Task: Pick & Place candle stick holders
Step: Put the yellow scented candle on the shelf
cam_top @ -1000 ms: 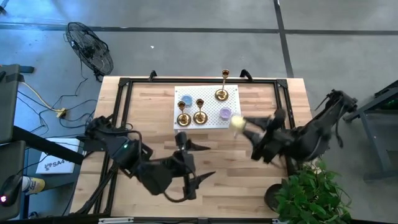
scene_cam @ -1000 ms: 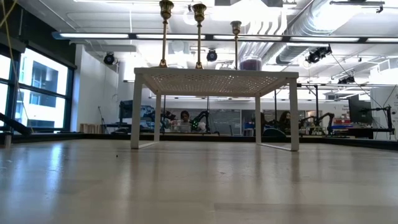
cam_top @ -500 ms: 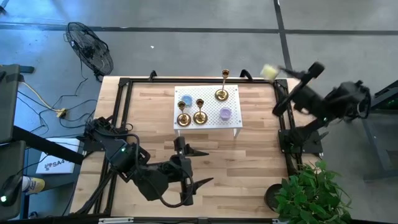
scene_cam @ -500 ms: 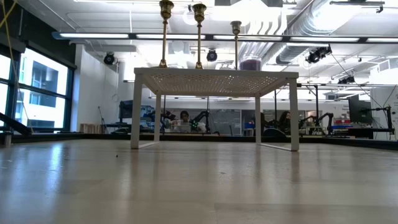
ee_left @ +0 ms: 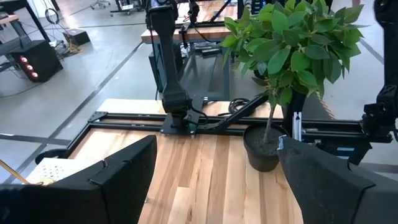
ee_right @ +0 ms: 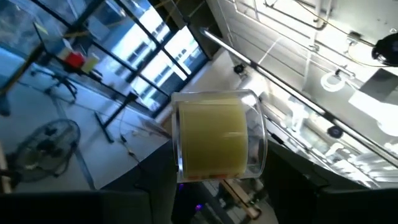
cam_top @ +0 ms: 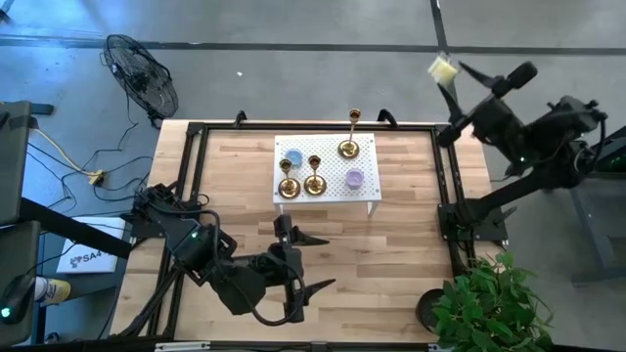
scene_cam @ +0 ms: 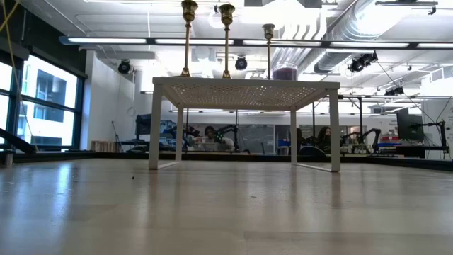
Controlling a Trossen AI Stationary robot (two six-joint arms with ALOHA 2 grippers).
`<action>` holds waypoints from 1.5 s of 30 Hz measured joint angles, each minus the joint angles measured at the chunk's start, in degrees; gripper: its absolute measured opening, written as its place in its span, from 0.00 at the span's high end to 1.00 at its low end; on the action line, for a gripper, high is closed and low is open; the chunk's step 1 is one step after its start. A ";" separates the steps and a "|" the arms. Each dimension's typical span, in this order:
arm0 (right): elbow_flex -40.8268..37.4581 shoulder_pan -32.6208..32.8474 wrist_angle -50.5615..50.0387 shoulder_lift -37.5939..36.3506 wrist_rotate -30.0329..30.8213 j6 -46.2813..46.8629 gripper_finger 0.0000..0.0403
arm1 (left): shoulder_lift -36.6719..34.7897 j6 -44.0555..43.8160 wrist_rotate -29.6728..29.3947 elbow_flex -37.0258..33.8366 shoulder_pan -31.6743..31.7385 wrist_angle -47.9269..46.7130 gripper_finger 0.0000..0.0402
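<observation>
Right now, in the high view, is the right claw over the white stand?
No, the right claw is raised beyond the table's far right corner, away from the stand.

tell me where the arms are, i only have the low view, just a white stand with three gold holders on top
observer: the right gripper is raised off the table's far right corner, out past its edge.
operator: carrying anything
observer: yes, its wrist view shows a yellow candle jar clamped between its fingers.
operator: and the left one
observer: the left gripper hangs over the near side of the table, in front of the white stand, fingers spread wide and holding nothing.
</observation>
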 joint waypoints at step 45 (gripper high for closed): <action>-36.04 -13.19 -31.72 4.43 -14.67 26.61 0.52 | 0.11 0.24 0.42 -0.02 0.04 -1.44 0.18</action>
